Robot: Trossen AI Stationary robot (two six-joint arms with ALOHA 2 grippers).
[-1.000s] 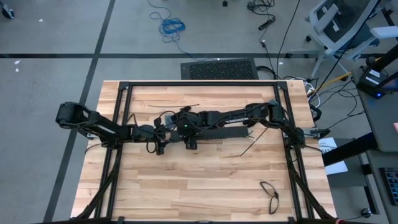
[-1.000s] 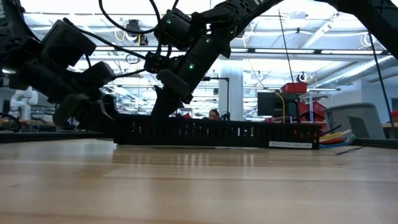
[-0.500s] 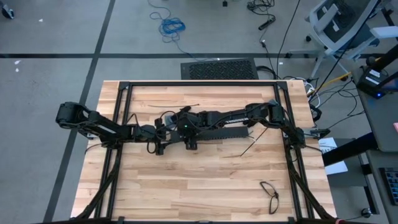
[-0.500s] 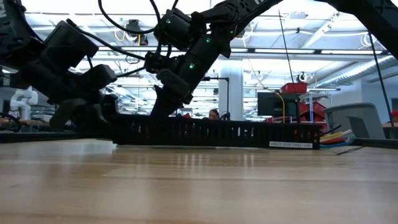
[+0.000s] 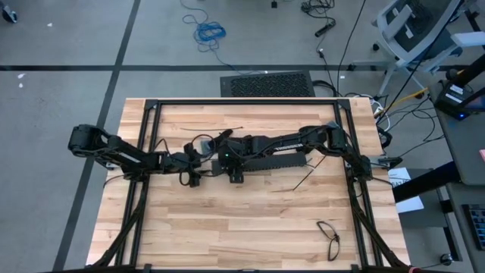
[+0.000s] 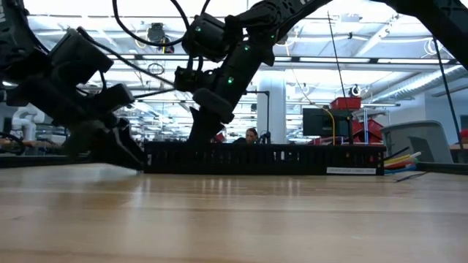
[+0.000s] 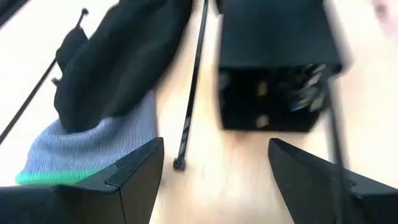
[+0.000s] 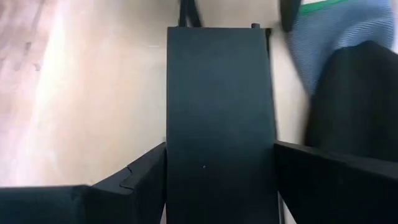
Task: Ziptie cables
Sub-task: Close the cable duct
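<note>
Cables (image 6: 398,159) are lying at the slotted bar's (image 5: 276,161) three o'clock end; right end effector (image 8: 219,180) is straddling the bar, left end effector (image 7: 214,171) gaping wide over a ziptie (image 7: 189,118).

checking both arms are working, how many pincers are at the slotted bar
2. The left pincer is open over a zip tie at the end of the slotted bar; the right pincer grips that bar across its width. None seems hidden.
</note>
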